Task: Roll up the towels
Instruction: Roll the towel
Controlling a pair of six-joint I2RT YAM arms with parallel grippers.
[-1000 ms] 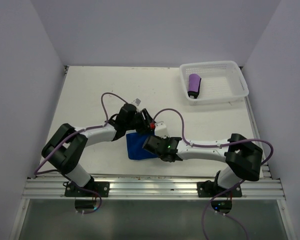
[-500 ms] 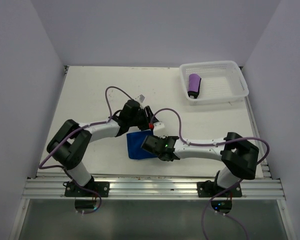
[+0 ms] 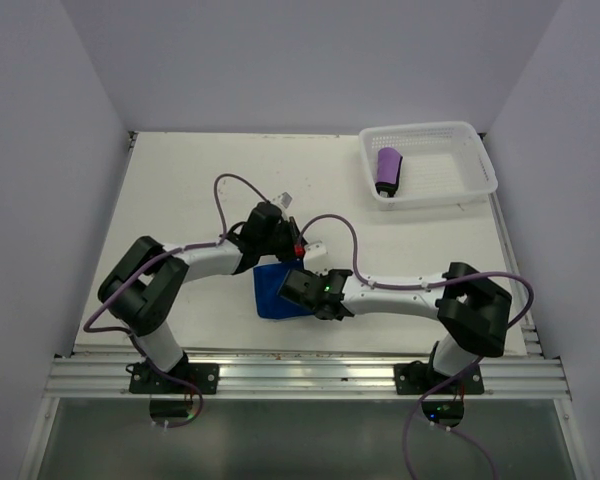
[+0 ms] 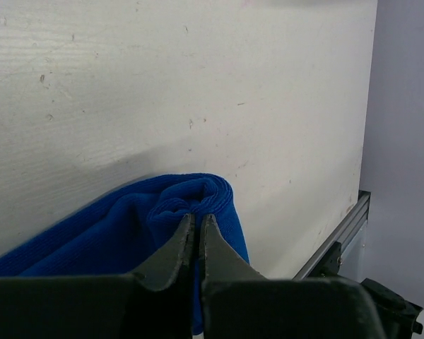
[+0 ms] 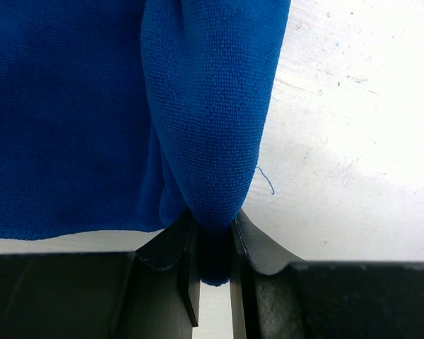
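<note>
While my right hand (image 5: 213,244) clamps the blue towel (image 5: 71,106), my left hand (image 4: 196,226) pinches its folded edge. Both clenched tight.

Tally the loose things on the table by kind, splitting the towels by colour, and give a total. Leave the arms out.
blue towel: 1
purple towel, rolled, lying in the basket: 1
white mesh basket: 1
Total: 3
</note>
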